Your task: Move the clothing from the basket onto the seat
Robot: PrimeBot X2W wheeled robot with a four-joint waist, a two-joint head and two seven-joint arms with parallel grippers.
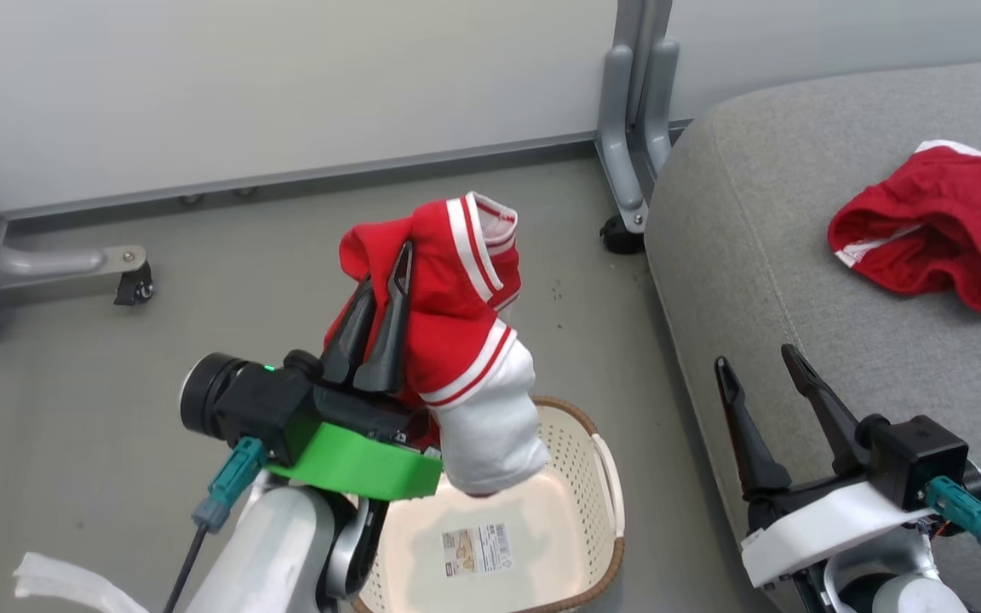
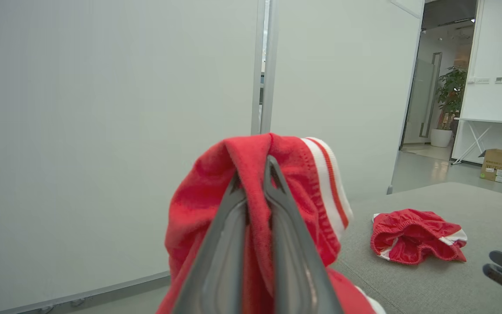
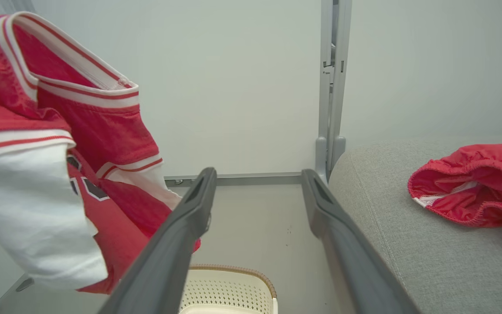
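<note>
red soft fabric, a jersey [image 1: 456,332], was pinched in a fold by the closed left gripper [image 1: 388,268] and hung limp above the basket [image 1: 605,477]. it was judged light and floppy, best taken by a bunched fold. the right gripper [image 1: 754,358] was held open beside the seat [image 1: 737,255], where red shorts [image 1: 933,230] lay crumpled.

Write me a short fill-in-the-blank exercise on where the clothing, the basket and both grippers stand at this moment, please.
1. The left gripper is ____ on a red and white garment.
2. That garment hangs above the basket, inside which lies a paper ____.
3. On the seat lies a second garment, mainly ____ with white trim.
4. The right gripper is ____ and holds nothing.
Missing words: shut; label; red; open.
</note>
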